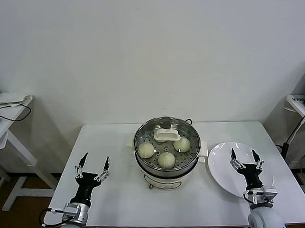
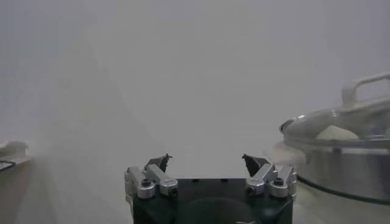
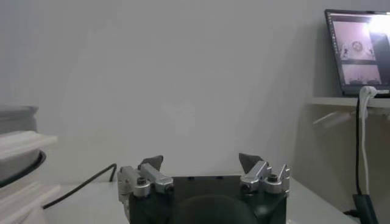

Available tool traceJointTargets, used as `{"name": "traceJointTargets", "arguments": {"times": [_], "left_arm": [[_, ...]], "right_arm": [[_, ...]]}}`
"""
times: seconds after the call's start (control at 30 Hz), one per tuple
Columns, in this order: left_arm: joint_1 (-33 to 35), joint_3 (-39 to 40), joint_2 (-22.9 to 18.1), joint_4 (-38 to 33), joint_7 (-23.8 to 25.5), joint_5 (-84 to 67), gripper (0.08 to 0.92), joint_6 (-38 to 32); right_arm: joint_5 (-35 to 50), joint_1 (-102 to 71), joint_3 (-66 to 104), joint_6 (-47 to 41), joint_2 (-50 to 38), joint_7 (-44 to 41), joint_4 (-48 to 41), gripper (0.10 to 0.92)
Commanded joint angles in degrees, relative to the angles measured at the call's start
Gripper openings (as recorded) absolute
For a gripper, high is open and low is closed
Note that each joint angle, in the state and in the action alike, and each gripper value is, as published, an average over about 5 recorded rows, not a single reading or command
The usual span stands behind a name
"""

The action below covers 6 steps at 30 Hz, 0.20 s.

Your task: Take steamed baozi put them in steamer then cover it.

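The steamer stands mid-table, a shiny steel pot on a white base. The cover, clear glass with a white handle, lies on it. Through the glass I see three steamed baozi on the perforated tray. My left gripper hovers open and empty over the table, left of the pot. My right gripper is open and empty above the white plate. In the left wrist view, the left gripper has the covered steamer off to one side, with a baozi under the cover. The right gripper holds nothing.
A white plate with nothing on it lies right of the steamer. A black cable runs from the steamer's base. Side tables stand beyond both table ends; the right one carries a laptop.
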Motion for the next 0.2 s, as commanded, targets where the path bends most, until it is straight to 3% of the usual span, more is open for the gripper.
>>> {"name": "traceJointTargets", "arguments": {"times": [0.03, 0.2], "left_arm": [[0.9, -0.3, 0.0, 0.5, 0.0, -0.7, 0.823, -1.3], [1.0, -0.4, 0.0, 0.4, -0.2, -0.3, 0.823, -1.5]], "right_arm": [[-0.6, -1.5, 0.0, -0.4, 0.4, -0.2, 1.4, 0.823], [-0.8, -1.8, -0.1, -0.2, 0.5, -0.2, 1.9, 0.823]]}}
